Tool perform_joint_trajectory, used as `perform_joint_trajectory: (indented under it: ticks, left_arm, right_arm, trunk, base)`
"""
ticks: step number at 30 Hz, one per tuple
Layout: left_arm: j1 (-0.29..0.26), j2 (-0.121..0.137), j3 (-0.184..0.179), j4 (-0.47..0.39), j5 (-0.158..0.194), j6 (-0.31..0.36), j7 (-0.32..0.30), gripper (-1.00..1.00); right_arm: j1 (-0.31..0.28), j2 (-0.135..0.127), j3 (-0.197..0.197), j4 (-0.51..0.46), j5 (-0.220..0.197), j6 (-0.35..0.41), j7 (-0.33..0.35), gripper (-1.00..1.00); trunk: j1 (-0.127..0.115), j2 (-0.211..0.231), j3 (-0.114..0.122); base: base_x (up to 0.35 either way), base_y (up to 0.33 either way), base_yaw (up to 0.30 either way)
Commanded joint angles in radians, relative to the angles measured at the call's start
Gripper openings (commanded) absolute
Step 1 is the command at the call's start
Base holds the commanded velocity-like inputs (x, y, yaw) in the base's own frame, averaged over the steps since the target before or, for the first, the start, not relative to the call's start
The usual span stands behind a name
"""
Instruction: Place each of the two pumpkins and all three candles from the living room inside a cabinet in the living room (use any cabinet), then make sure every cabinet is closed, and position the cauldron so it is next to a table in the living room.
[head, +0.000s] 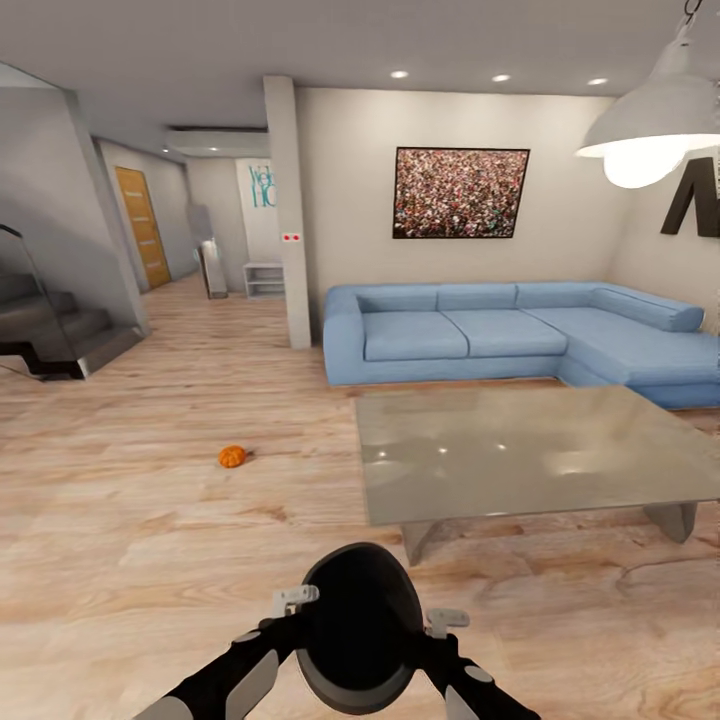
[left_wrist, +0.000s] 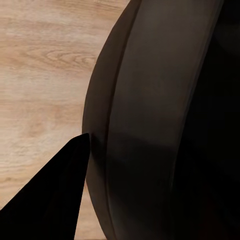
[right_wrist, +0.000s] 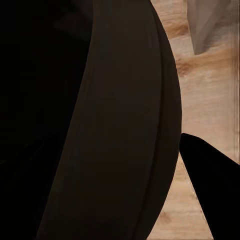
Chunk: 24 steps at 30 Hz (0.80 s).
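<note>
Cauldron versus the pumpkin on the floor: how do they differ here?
The cauldron is black and large; the pumpkin is orange and small. The cauldron sits between both arms near the table; the pumpkin lies alone on the floor, farther away. Both are roundish.

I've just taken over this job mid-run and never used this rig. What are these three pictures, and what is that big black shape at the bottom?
The large picture comes from the robot's head camera, looking down over its two dark arms. The black shape is the squat round black cauldron, carried between the left gripper and right gripper; whether the fingers are clamped is hard to tell. The two small pictures come from cameras near each gripper: both show the cauldron's dark wall up close over wooden floor. Ahead stands a low grey glossy table with a bare top, a blue corner sofa behind it, and one small orange pumpkin lying on the floor.
</note>
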Motion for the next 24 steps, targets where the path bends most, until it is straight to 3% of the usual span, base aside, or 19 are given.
perform_joint_trajectory:
  ticks: [1,17,24]
  left_arm:
    - [-0.001,0.004,-0.007,0.022,0.011,0.002,0.009,-1.00]
    - [-0.001,0.005,-0.007,0.022,0.011,0.002,0.009,-1.00]
    - [-0.001,0.006,-0.007,0.022,0.011,0.002,0.008,-1.00]
  right_arm:
    - [-0.002,-0.001,0.002,-0.011,-0.007,-0.013,0.009,-1.00]
    - [-0.002,0.000,0.002,-0.011,-0.008,-0.013,0.009,-1.00]
    - [-0.002,0.001,0.002,-0.011,-0.008,-0.013,0.009,-1.00]
  trunk:
    - [0.000,-0.001,-0.001]
    - [0.000,-0.001,-0.001]
    - [0.000,-0.001,-0.001]
  base:
    - [0.014,-0.322,0.000]
    - [0.003,-0.310,0.000]
    - [0.135,-0.230,0.000]
